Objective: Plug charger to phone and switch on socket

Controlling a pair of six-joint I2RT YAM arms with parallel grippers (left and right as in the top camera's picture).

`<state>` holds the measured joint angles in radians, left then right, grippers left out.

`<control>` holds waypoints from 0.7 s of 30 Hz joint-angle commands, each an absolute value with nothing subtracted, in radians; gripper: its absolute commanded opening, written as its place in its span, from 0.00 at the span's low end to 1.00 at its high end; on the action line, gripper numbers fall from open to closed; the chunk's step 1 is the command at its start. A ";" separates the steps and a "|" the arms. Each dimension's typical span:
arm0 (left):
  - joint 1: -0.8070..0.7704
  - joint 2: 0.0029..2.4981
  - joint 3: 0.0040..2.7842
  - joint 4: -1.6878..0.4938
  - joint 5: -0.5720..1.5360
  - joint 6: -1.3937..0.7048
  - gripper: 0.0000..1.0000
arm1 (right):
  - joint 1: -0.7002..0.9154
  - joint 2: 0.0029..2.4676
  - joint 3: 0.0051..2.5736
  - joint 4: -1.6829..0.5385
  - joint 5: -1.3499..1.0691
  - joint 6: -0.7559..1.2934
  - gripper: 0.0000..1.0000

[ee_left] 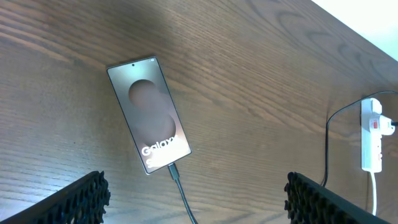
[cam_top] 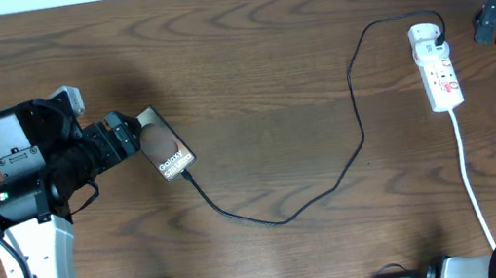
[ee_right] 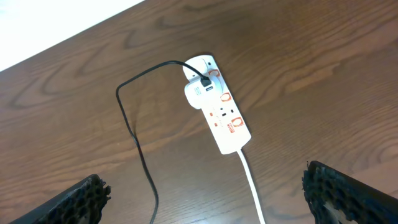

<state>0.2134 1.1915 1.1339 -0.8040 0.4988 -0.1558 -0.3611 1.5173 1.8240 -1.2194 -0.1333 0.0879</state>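
Our left gripper (ee_left: pixel 198 200) hangs with jaws apart, empty, over the phone (ee_left: pixel 149 112) at the left, the charger (ee_left: pixel 173 170) apparently seated in its end. Our right gripper (ee_right: pixel 205 199), likewise spread, faces the socket (ee_right: pixel 219 115) far right; whether its switch is on we cannot tell.

Desk (cam_top: pixel 246 60): dark brown wood grain is shown.
Phone (cam_top: pixel 166 153): laid flat at a slant on the left part, lettered side up.
Charger (cam_top: pixel 361 127): black cable laid in a loose curve across the middle, one end met at the phone's lower short edge, the other at the socket's far end.
Socket (cam_top: pixel 437 71): laid on the right part.
White cord (cam_top: pixel 472 184): led from the socket toward the front edge.
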 commanded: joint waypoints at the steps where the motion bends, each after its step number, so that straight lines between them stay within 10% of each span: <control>1: 0.216 1.196 1.134 -0.804 0.505 -0.139 0.90 | -0.356 1.511 1.827 -1.224 -0.122 0.100 0.99; 21: 0.159 0.973 0.997 -1.055 0.209 -0.138 0.90 | -0.356 1.511 1.827 -1.224 -0.122 0.100 0.99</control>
<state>0.1940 1.0794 1.0676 -1.0584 0.3126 -0.1547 -0.3603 1.5173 1.8240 -1.2217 -0.1329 0.0883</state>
